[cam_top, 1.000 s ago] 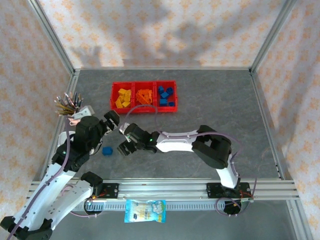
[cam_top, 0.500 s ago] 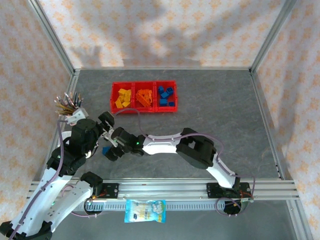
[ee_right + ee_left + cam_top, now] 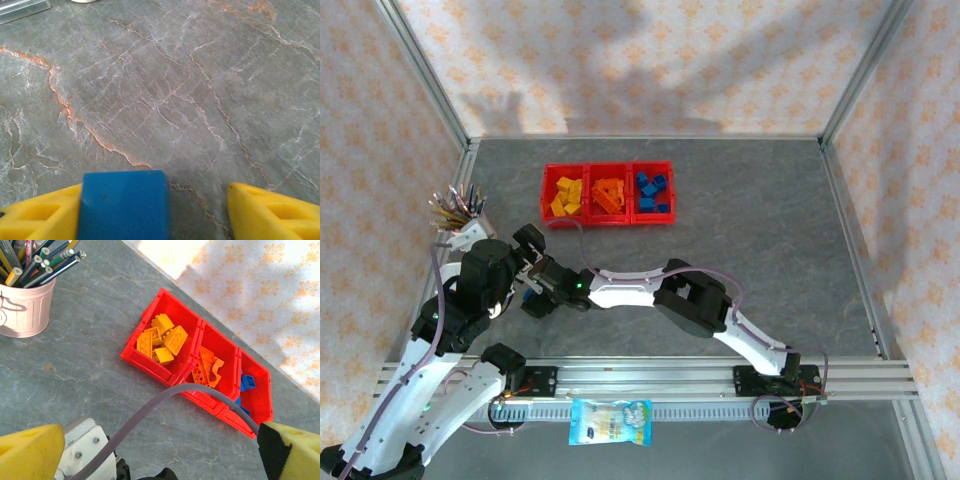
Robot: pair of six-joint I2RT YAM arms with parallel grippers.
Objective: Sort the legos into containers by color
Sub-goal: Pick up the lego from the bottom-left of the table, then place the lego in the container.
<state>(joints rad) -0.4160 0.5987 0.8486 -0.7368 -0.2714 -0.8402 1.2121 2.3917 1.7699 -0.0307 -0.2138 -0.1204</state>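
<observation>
Reach done on the right side. A second ago my right hand (image 3: 155, 214) sat to the right of the loose blue brick (image 3: 124, 205) in the top view. Now it has slid across to the lower left of that frame and straddles the brick.

Wrist view: brick on the bench (image 3: 750, 220), bottom centre of frame, between my fingers. It presses the finger at frame left; a clear gap remains to the finger at frame right. Hand still wide, nothing gripped.

Left hand (image 3: 160, 454) spread wide as well, holding nothing, looking down on the containers (image 3: 608, 223) and the pencil cup (image 3: 25, 307) at upper left.

Containers sit upper centre of the top view. Yellow blocks (image 3: 162, 337) in one end compartment, orange pieces (image 3: 207, 369) in the middle, blue legos (image 3: 653, 193) in the other end.

Judgement: this brick looks like the last stray I can see. The approach is over, so closing comes next, then a carry to the blue compartment. The off-centre brick may shift as the fingers meet.
</observation>
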